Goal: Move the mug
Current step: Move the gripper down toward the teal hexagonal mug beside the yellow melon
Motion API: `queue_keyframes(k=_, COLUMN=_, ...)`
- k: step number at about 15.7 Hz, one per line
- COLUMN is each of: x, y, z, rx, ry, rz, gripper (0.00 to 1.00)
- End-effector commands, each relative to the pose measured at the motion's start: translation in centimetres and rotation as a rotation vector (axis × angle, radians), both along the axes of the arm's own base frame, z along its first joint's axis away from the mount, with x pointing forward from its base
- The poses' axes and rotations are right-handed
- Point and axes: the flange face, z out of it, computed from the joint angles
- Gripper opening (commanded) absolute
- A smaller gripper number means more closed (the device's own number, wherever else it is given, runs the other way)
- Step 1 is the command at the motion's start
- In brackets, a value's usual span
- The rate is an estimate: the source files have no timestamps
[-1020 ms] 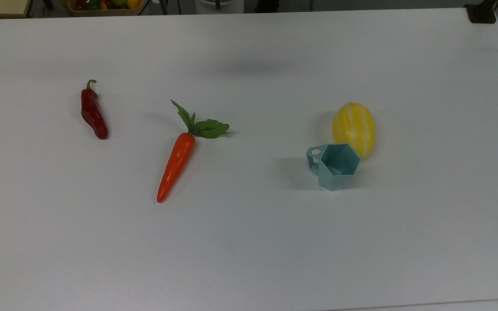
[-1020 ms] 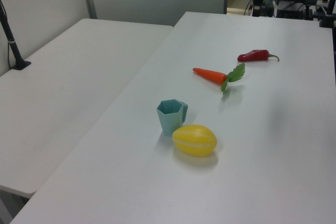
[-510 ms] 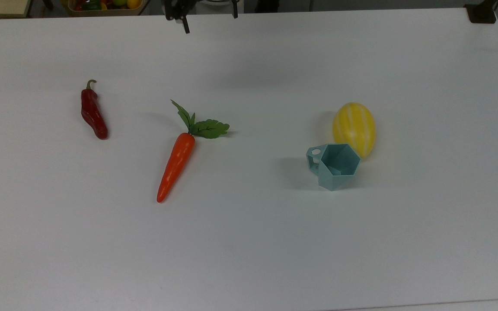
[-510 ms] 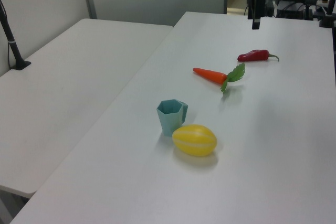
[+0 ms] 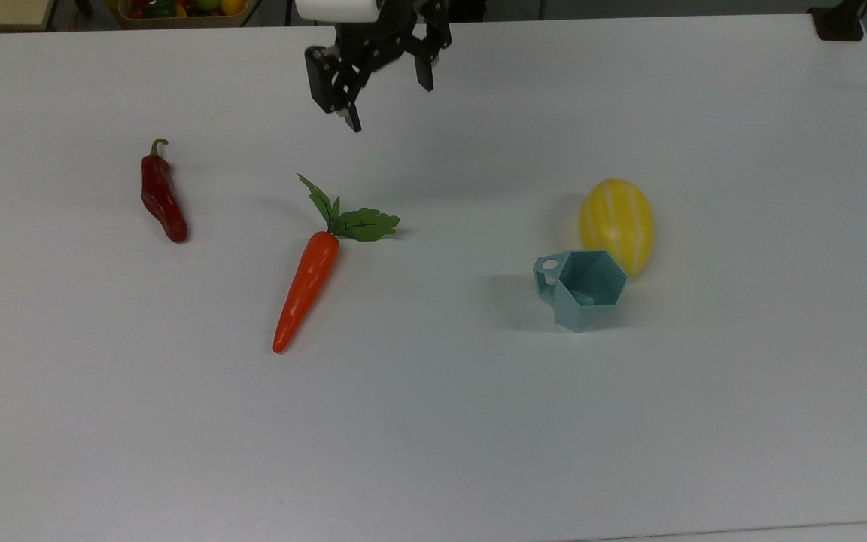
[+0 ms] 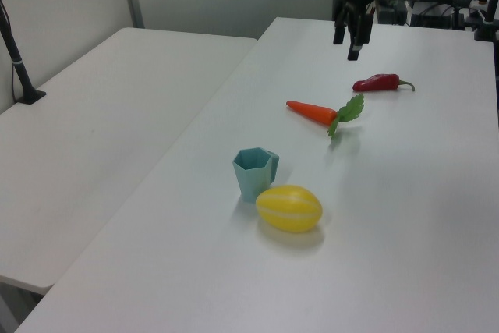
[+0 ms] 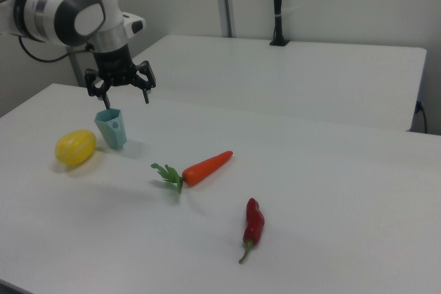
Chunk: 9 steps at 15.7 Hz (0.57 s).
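The mug [image 5: 582, 290] stands upright on the white table [image 5: 433, 421], with its open top facing up. In the top view it sits a bit right of the middle of the table, well away from every edge. Its handle sticks out toward the top view's left. A yellow melon [image 5: 617, 223] with pale stripes lies just beside the mug, on the side nearer the far edge in the top view; the pictures do not show if the two touch.

The gripper [image 5: 388, 102] hangs in the air near the table's far edge in the top view, well apart from the mug. Its two fingers are spread wide and hold nothing.

A carrot [image 5: 310, 284] with green leaves lies near the middle of the table. A red chili pepper [image 5: 162, 197] lies further toward the top view's left.
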Motion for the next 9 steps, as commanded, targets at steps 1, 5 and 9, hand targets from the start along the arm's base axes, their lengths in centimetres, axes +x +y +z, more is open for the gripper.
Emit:
queue_keyframes(k=1, x=0.5, y=2.7, z=-3.1, rx=0.021, ry=-0.069, rz=0.063, gripper=1.00)
queue_keyframes(k=5, x=2.0, y=6.7, z=-6.4, rx=0.033, ry=-0.085, rz=0.101, gripper=1.00)
queue_keyframes(k=9, x=3.4, y=10.2, z=-9.2, rx=0.033, ry=-0.092, rz=0.084, gripper=1.00)
